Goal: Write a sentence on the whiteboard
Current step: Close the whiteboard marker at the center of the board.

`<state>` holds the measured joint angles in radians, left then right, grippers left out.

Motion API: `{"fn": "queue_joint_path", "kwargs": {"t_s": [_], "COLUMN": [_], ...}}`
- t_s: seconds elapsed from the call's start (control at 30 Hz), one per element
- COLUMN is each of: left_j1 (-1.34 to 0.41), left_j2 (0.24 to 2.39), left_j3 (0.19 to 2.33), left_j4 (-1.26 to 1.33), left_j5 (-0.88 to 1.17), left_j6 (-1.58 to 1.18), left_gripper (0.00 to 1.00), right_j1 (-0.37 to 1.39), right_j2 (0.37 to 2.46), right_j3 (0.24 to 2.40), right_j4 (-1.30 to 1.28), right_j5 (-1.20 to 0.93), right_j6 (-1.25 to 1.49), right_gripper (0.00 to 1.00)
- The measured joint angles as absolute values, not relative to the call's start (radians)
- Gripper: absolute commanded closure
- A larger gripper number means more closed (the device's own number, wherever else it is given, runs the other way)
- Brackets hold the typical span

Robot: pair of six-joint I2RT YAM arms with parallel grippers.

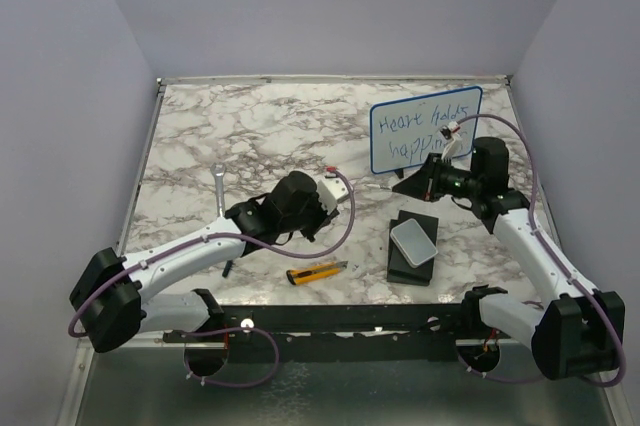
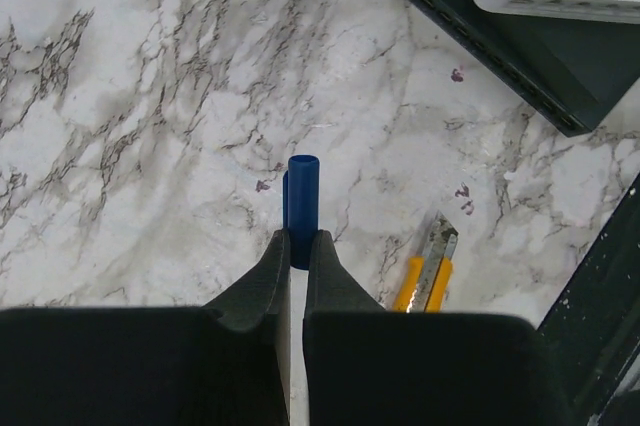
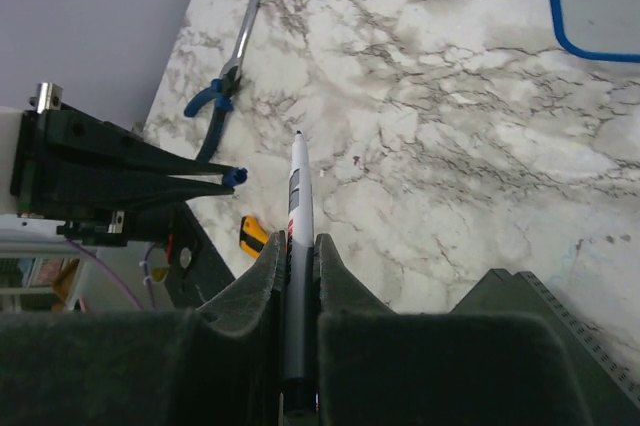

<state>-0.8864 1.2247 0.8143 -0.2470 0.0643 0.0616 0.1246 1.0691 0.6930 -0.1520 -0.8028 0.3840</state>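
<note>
The whiteboard, white with a thin blue frame, stands at the back right; its corner shows in the right wrist view. The sentence is on it in blue handwriting, two lines, starting "Heart holds". My right gripper hovers just below the board's lower left corner, shut on a white marker whose bare tip points toward the left arm. My left gripper is at the table's middle, shut on the blue marker cap, which also shows in the right wrist view.
A pale grey box lies on a black case below the right gripper. A yellow utility knife lies near the front edge. A silver wrench and blue-handled pliers lie at the left.
</note>
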Motion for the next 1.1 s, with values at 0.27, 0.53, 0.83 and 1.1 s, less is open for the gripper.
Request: {"fn": "queue_joint_path", "kwargs": {"t_s": [0.27,0.53,0.83,1.1], "left_j1": [-0.933,-0.958,-0.971,-0.971], "left_j2": [1.16,1.155,1.147,1.147], "left_j3": [0.776,0.776,0.776,0.776], "left_j4": [-0.251,-0.26,-0.273,-0.279], "left_j5": [0.154,0.176,0.175,0.175], "left_j6": [0.123,0.148,0.163,0.166], "left_gripper": [1.0,1.0,1.0,1.0], "right_j1": [0.139,0.238,0.241,0.255], "right_j2": [1.141,1.19,1.19,1.19], "right_j3": [0.732,0.735,0.736,0.736], "right_j4": [-0.182,-0.287,-0.327,-0.336], "right_j5": [-0.991,-1.041,-1.041,-1.045], "right_j6": [0.38,0.315,0.287,0.285], "right_gripper": [0.99,1.0,0.99,0.99]}}
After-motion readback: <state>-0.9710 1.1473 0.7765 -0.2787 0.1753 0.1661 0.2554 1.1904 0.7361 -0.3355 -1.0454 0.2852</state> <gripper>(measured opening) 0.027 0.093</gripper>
